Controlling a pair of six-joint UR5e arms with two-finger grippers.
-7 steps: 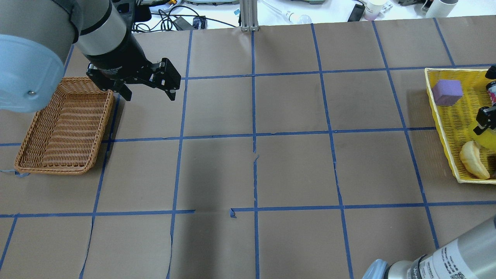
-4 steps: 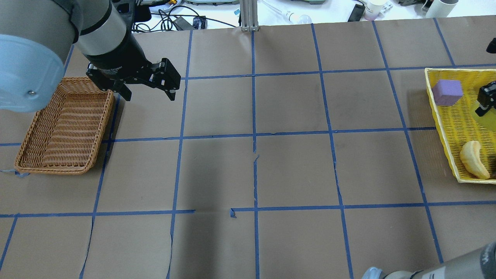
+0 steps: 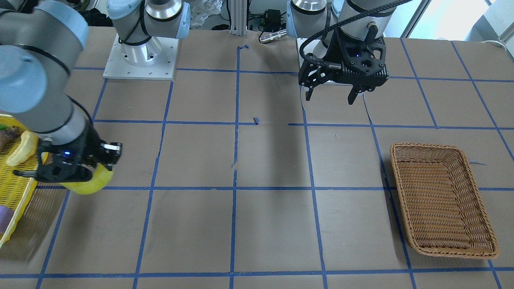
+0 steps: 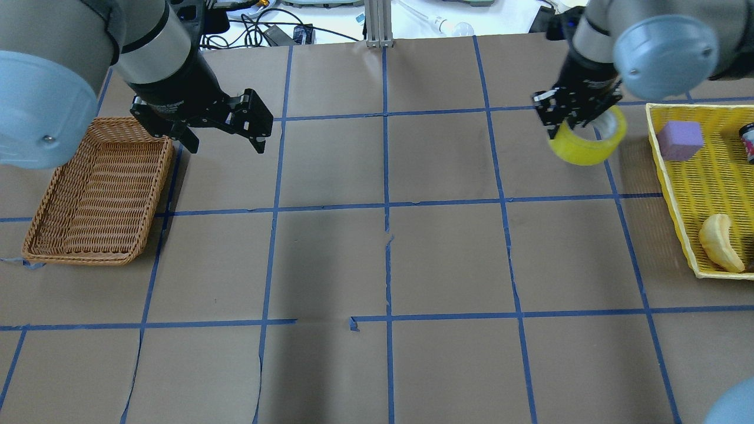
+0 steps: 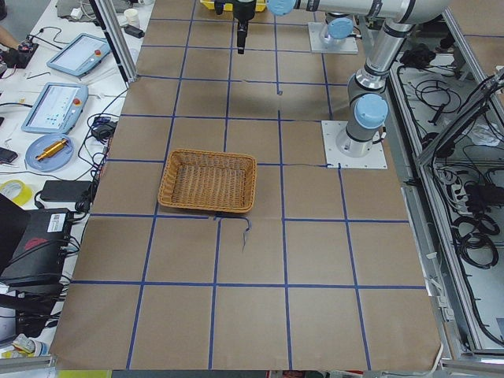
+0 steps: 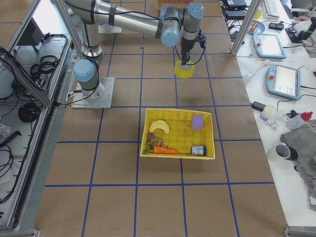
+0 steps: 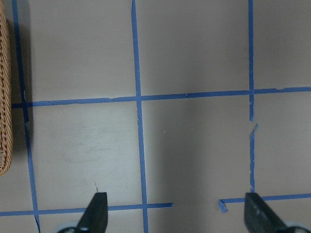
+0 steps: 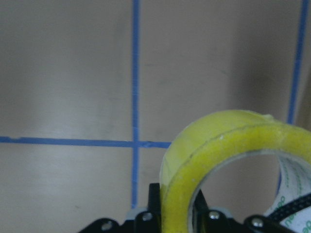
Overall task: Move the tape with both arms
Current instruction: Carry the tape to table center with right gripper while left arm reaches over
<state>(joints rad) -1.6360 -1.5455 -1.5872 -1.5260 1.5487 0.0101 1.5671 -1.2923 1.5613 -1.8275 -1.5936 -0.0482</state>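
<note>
The yellow tape with a white inner core hangs from my right gripper, which is shut on its wall and holds it above the table just left of the yellow basket. It also shows in the front view, the right side view and close up in the right wrist view. My left gripper is open and empty, hovering beside the wicker basket; its fingertips show spread wide over bare table.
The yellow basket holds a purple block, a banana, a carrot and a small dark jar. The wicker basket holds nothing. Cables and devices line the table's far edge.
My right gripper has risen out of the yellow basket with the tape and moved left, over the table. The left arm has not moved.
</note>
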